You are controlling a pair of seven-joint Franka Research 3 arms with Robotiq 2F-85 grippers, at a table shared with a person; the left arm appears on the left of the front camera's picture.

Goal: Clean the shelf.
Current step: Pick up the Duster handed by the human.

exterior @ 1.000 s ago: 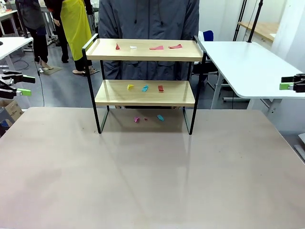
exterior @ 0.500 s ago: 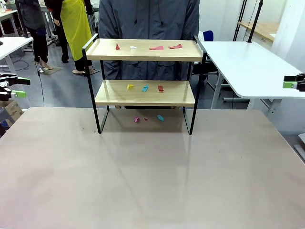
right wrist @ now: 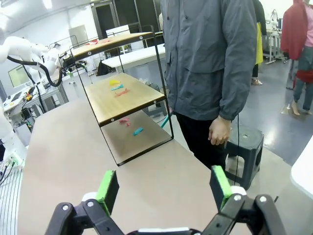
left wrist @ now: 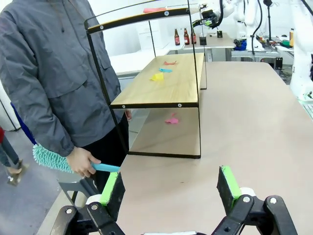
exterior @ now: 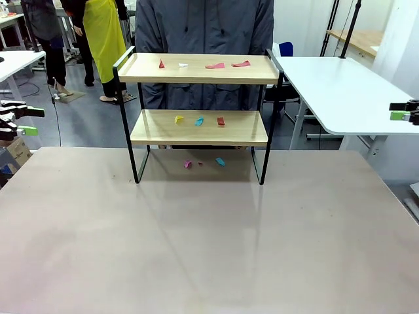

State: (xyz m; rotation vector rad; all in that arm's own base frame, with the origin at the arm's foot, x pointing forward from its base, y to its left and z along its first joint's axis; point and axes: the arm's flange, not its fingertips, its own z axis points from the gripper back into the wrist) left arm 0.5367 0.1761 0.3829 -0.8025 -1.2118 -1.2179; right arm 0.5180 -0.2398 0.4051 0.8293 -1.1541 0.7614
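Spread wide and empty, the left gripper [exterior: 31,121] and right gripper [exterior: 397,111] hang off the table's [exterior: 209,248] two sides. Between them, near the far edge, stands the shelf [exterior: 200,134], strewn with coloured scraps [exterior: 199,121]. A person [exterior: 203,26] behind holds a duster [left wrist: 49,158].

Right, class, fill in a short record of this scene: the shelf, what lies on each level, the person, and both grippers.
Shelf: small two-tier rack, light wooden boards in a black metal frame, on the beige table
Top board: red, white and pink scraps
Lower board: yellow, blue and red scraps
Under the shelf: pink and blue scraps on the table
Person: grey jacket, behind the shelf, hand holding a teal fluffy duster
Left gripper: open, empty
Right gripper: open, empty
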